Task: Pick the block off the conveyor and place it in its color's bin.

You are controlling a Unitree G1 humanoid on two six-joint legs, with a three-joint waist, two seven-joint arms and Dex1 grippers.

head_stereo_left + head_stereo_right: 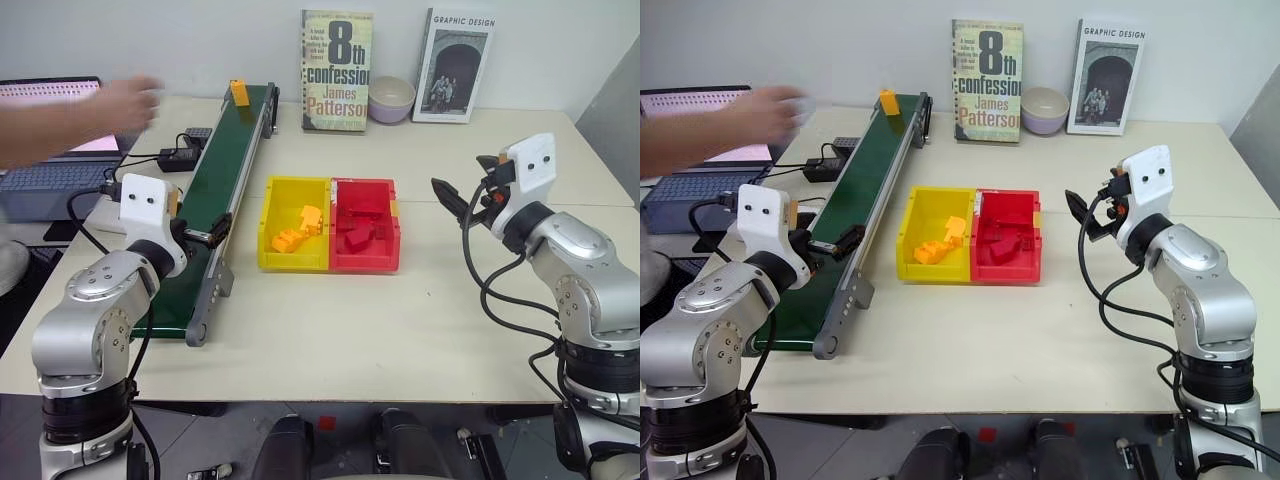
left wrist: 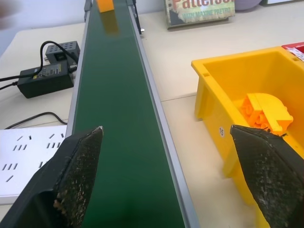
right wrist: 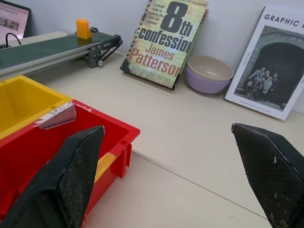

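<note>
Yellow bin [image 1: 296,222] with orange blocks [image 1: 298,228]

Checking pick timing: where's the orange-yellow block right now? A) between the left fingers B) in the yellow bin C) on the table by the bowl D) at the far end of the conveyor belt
D: the block stands on the far end of the conveyor, well ahead of the open left gripper.

Lighting bright, even, diffuse; shadows soft, no harsh glare. Person's hand [image 1: 128,103], upper left of the frame, motion-blurred. Fingers [image 2: 76,175] in wrist views close and soft-focused.
</note>
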